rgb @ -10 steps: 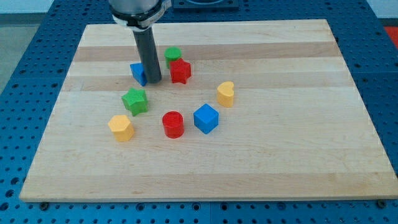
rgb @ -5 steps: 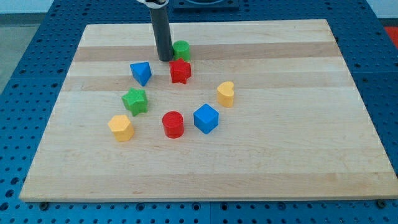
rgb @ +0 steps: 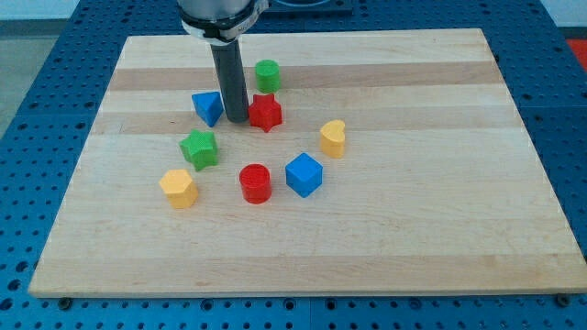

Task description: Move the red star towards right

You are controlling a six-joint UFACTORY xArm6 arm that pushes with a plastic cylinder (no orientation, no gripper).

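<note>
Now my tip (rgb: 237, 119) touches red star (rgb: 266, 113) (left side).

1. Eight small blocks are sitting on one wooden board (rgb: 440, 229).
2. Two are showing red: the red star (rgb: 266, 112) and a red cylinder (rgb: 255, 182).
3. Two are showing blue: a blue triangular block (rgb: 207, 107) and a blue cube (rgb: 304, 174).
4. Two are showing green: a green cylinder (rgb: 268, 74) and a green star (rgb: 199, 148).
5. Two are showing yellow: a yellow heart-like block (rgb: 333, 137) and a yellow hexagonal block (rgb: 178, 187).
</note>
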